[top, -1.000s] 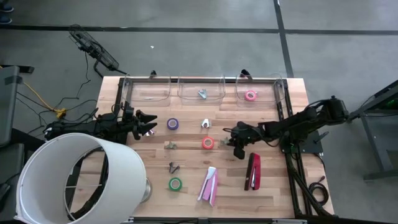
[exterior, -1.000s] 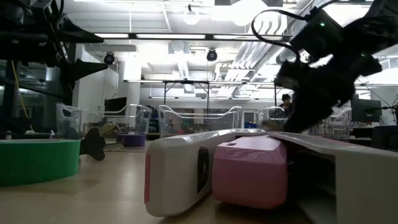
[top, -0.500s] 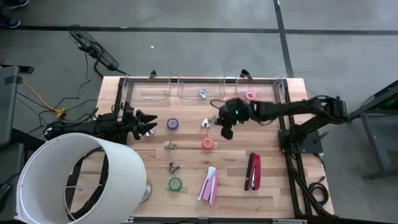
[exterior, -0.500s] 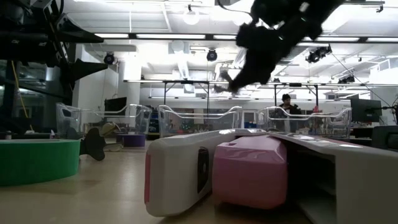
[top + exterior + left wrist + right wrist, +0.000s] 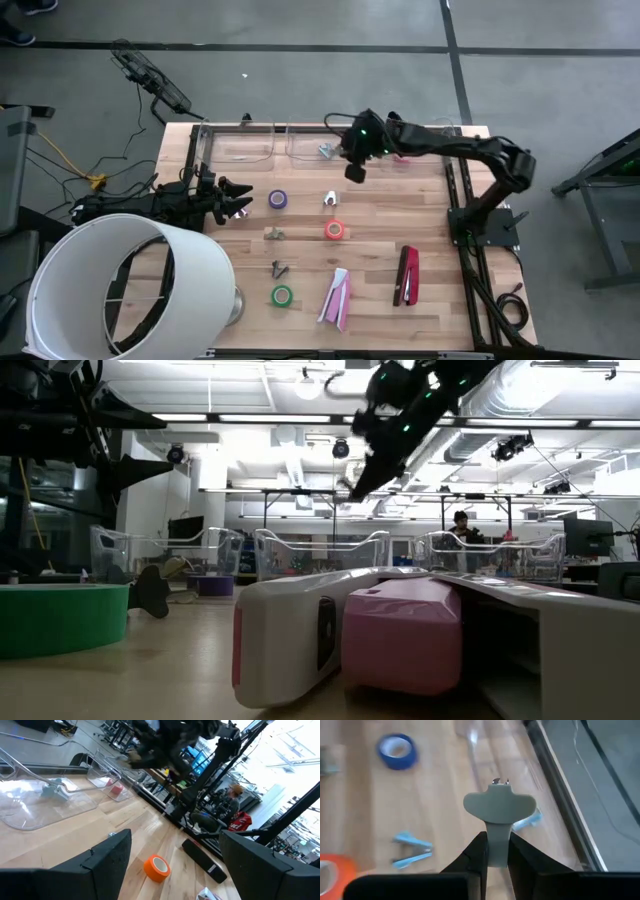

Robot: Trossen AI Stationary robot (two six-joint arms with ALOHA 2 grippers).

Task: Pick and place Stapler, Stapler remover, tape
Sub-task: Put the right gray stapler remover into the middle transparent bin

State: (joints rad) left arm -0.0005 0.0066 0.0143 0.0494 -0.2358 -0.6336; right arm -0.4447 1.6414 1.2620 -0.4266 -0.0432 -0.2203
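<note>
Right gripper point(image 5: 494, 851) — clamping staple remover point(image 5: 498, 810) — above middle bin point(image 5: 322, 143).

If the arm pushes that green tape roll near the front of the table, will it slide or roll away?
The green tape lies flat on its side on the table, so a push would probably slide it, not roll it. It looks small and light, so it should shift easily. Tipped onto its edge, it could roll.

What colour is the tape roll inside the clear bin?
Pink; the tape roll shows best in the left wrist view.
</note>
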